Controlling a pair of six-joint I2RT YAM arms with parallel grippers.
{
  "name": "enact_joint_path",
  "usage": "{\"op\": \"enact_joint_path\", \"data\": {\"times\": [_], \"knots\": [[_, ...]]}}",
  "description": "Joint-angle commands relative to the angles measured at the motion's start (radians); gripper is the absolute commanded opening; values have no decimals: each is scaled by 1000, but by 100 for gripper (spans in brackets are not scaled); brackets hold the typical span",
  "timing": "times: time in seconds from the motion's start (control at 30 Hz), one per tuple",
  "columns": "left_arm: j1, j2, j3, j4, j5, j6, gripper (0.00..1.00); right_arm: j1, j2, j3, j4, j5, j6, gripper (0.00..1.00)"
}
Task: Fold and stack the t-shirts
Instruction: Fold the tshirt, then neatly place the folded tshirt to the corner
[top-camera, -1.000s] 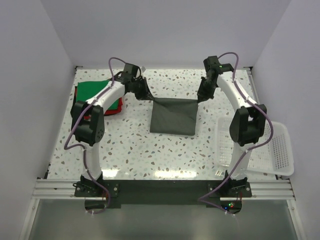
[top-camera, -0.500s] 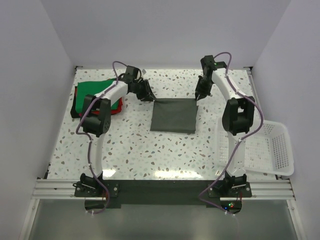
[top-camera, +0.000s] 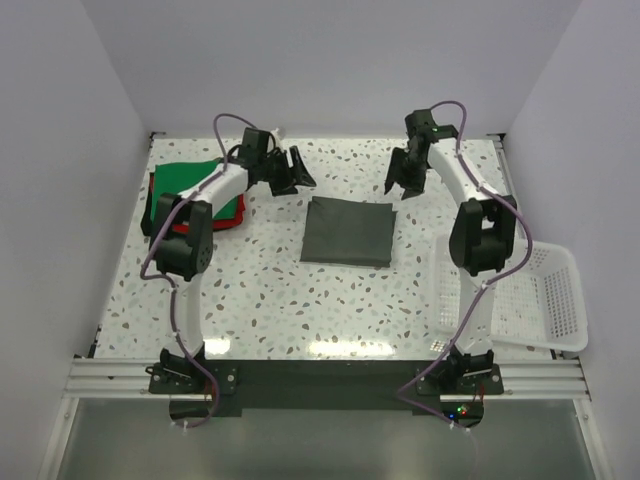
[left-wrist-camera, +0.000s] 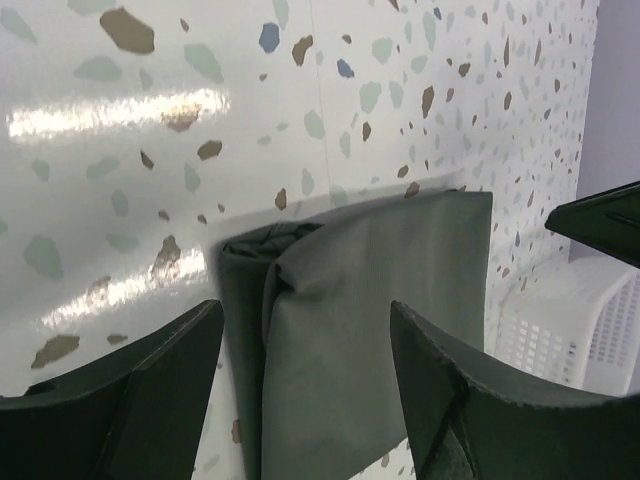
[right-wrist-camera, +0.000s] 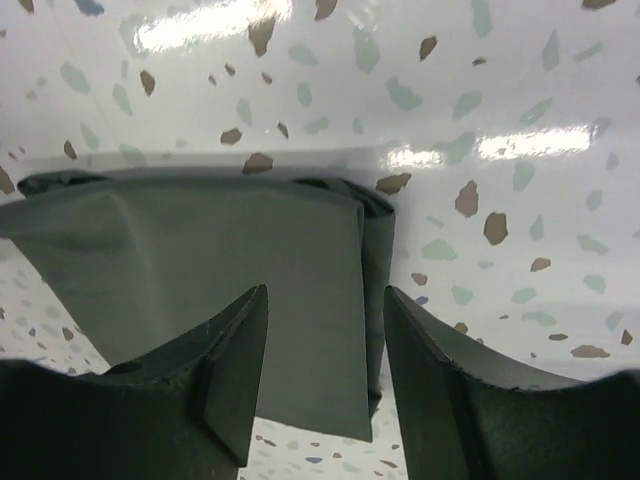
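now left arm (top-camera: 222, 183) and right arm (top-camera: 455, 172) reach far, jaws released over charcoal t-shirt (top-camera: 347, 231).

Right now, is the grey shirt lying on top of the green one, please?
No, the grey shirt lies flat in the centre, well apart from the green shirt at the left.

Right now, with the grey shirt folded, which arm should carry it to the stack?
Left. The left gripper and right gripper both hover open at the far corners of the grey shirt, but the stack topped by the green shirt lies far left, beside the left arm; the right arm would have to reach across.
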Motion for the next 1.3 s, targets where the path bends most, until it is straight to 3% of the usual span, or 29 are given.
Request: {"op": "enact_joint_path", "data": {"times": [0.0, 0.2, 0.4, 0.57, 0.8, 1.03, 1.27], "knots": [[6, -121, -120, 84, 7, 35, 72, 60, -131, -110, 73, -53, -38, 53], [6, -239, -425, 199, 43, 5, 73, 185, -193, -270, 94, -99, -45, 53], [5, -317, -597, 301, 67, -24, 73, 222, -246, -471, 148, -179, -11, 52], [5, -330, -648, 344, 70, -21, 73, 229, -231, -575, 198, -164, -8, 52], [-9, -287, -652, 369, 81, -16, 73, 227, -163, -563, 189, -121, -25, 52], [-30, -224, -669, 470, 90, -62, 73, 229, -174, -571, 189, -115, -26, 52], [-52, -176, -662, 469, 58, -62, 74, 229, -188, -566, 175, -104, -42, 53]]}}
